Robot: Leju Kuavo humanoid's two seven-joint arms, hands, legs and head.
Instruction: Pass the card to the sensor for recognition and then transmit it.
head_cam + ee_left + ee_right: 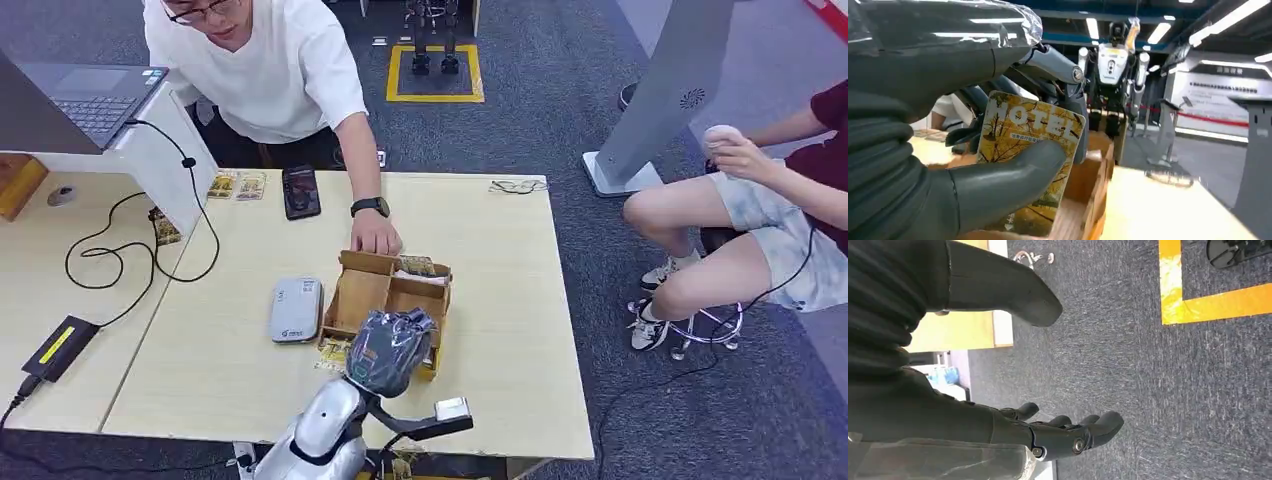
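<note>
Our left hand (973, 165) pinches the hotel card (1030, 160) over the wooden box (390, 300); our right hand (1048, 432) hangs released. The thumb grip looks shallow, so the card may slip.

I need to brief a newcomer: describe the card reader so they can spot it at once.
On the pale wooden table, look just left of the partitioned wooden box at its middle. The reader lies flat there: a light grey rounded slab, unlike the black phone farther back.
</note>
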